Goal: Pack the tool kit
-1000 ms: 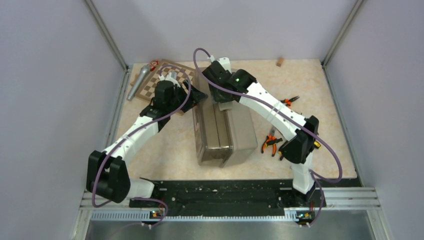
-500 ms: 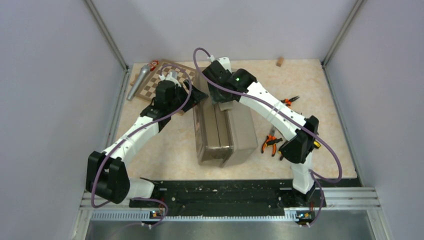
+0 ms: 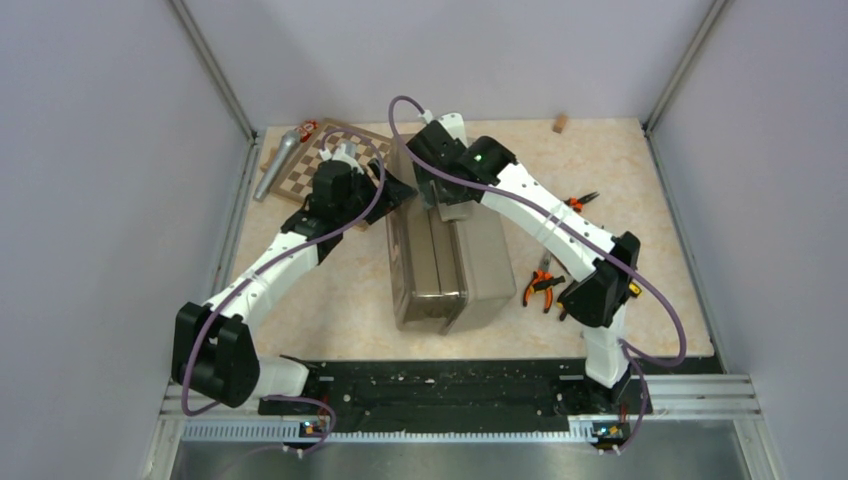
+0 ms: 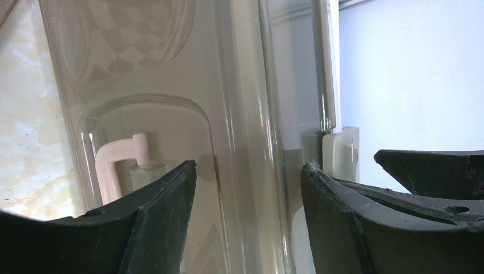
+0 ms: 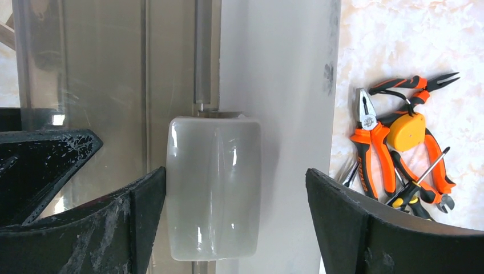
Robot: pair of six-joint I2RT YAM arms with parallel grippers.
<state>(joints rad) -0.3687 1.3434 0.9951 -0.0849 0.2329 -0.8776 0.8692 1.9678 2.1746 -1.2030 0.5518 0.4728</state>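
Note:
The translucent grey-brown toolbox (image 3: pixel 445 265) lies mid-table with its lids down. My left gripper (image 3: pixel 397 190) is open at its far left corner, and the clear lid edge (image 4: pixel 245 114) stands between the fingers. The pale pink handle (image 4: pixel 117 165) shows through the plastic. My right gripper (image 3: pixel 447 203) is open over the far end. Its fingers straddle the translucent latch (image 5: pixel 214 185), the left finger touching or nearly touching its side. Orange-handled pliers (image 5: pixel 374 154), an orange tape measure (image 5: pixel 406 131) and a yellow-black screwdriver (image 5: pixel 416 191) lie on the table to the right of the box (image 3: pixel 543 287).
A brown-and-cream chessboard (image 3: pixel 335 155) and a silver microphone (image 3: pixel 278 163) lie at the back left behind the left gripper. Another orange-handled pair of pliers (image 3: pixel 578 202) lies under the right arm. A small brown block (image 3: pixel 560 123) sits at the back wall.
Both grippers have shifted only slightly at the far end of the toolbox. The right one has opened and let go of the latch.

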